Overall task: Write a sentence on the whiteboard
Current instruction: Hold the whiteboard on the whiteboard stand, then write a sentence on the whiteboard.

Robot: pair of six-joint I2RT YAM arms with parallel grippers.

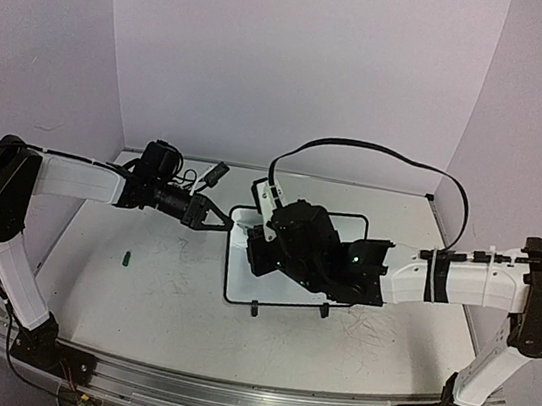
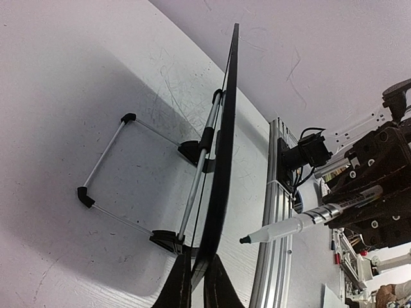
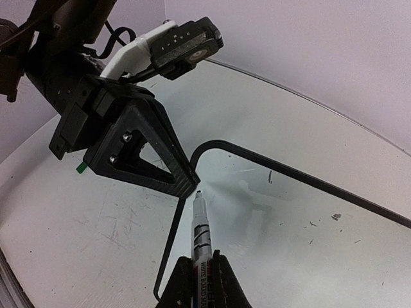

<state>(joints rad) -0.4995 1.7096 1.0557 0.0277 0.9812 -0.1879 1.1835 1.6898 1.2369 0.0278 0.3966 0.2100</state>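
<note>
Clamps board (image 3: 289, 218) by its edge in left pincer (image 2: 199, 268), fingers shut on rim. Grips marker (image 3: 200, 221) in right pincer (image 3: 200, 273), tip just ahead, at board corner right beside left pincer; contact w/ surface unclear. Shows no green words beyond tip. Prob. nothing written yet: whole sentence left to do.
</note>
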